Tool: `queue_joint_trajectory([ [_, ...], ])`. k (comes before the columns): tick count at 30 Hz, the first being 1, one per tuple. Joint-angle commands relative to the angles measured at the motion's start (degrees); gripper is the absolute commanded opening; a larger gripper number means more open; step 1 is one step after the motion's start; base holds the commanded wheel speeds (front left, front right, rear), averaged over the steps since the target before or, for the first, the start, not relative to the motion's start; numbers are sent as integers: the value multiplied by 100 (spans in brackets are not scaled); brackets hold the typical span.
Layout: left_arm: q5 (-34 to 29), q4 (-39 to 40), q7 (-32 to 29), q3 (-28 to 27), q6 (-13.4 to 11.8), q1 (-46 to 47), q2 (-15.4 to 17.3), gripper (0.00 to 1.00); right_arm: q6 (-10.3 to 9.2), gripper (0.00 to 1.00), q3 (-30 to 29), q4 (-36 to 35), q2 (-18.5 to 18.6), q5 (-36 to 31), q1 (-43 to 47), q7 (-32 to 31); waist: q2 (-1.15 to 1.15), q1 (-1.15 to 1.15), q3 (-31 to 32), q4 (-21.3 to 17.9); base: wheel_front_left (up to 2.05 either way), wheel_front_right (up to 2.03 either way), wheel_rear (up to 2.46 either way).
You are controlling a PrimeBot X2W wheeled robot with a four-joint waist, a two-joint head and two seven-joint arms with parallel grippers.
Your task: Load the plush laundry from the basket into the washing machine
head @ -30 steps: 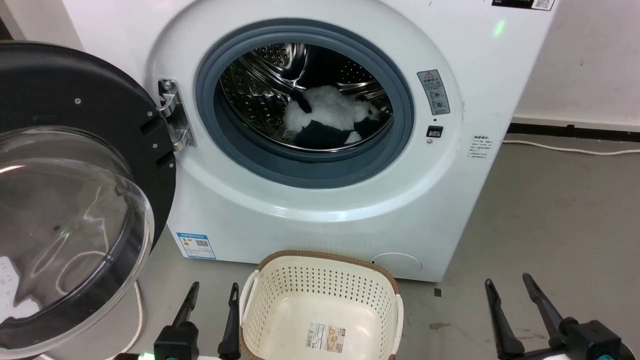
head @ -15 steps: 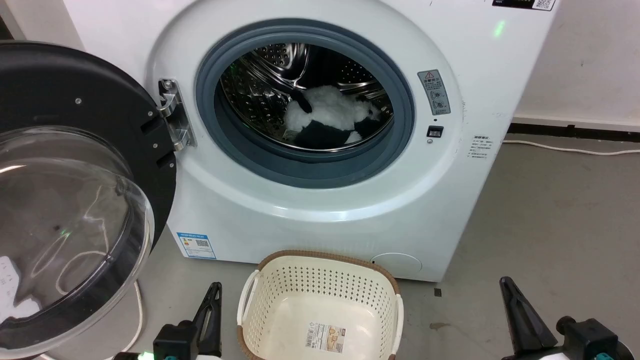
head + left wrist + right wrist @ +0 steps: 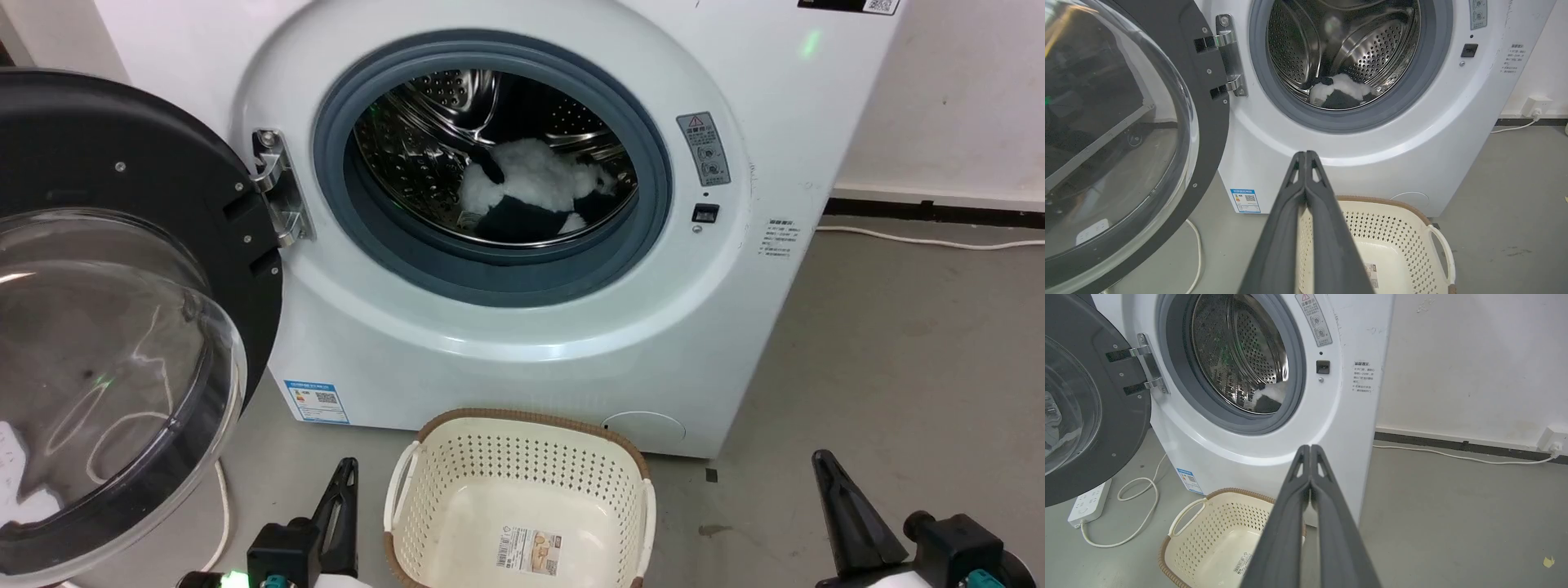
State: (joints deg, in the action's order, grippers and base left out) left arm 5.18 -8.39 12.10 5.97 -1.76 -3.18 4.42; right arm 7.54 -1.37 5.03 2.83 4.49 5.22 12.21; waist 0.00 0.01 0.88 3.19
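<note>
The plush laundry (image 3: 535, 175) lies far inside the drum (image 3: 408, 139) of the washing machine (image 3: 522, 351), long axis left-right. Near, the bare basket (image 3: 522, 418) sits between 2 claws, the left claw (image 3: 349, 467) and the right claw (image 3: 820, 459), each pressed together. The open door (image 3: 122, 343) hangs left, nearer the left claw.

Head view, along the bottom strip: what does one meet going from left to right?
door, swung open → left gripper, shut → basket, empty → right gripper, shut.
</note>
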Motion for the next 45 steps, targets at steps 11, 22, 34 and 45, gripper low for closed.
queue_joint_trajectory([
  [11,-92,136,-151,-94,47,87,-31,0,-1,0,24,-88,1,-73,-127,-157,0,0,-10,-36,0,0,0],
  [22,-144,222,-280,-155,62,115,-46,0,-2,0,38,-138,1,-119,-175,-286,0,0,-19,-70,0,0,0],
  [34,-200,315,-420,-222,80,146,-62,0,-2,0,53,-193,2,-169,-227,-427,0,0,-30,-108,0,0,0],
  [45,-252,400,-549,-283,95,174,-77,0,-3,0,67,-244,2,-214,-275,-557,0,0,-39,-142,0,0,0],
])
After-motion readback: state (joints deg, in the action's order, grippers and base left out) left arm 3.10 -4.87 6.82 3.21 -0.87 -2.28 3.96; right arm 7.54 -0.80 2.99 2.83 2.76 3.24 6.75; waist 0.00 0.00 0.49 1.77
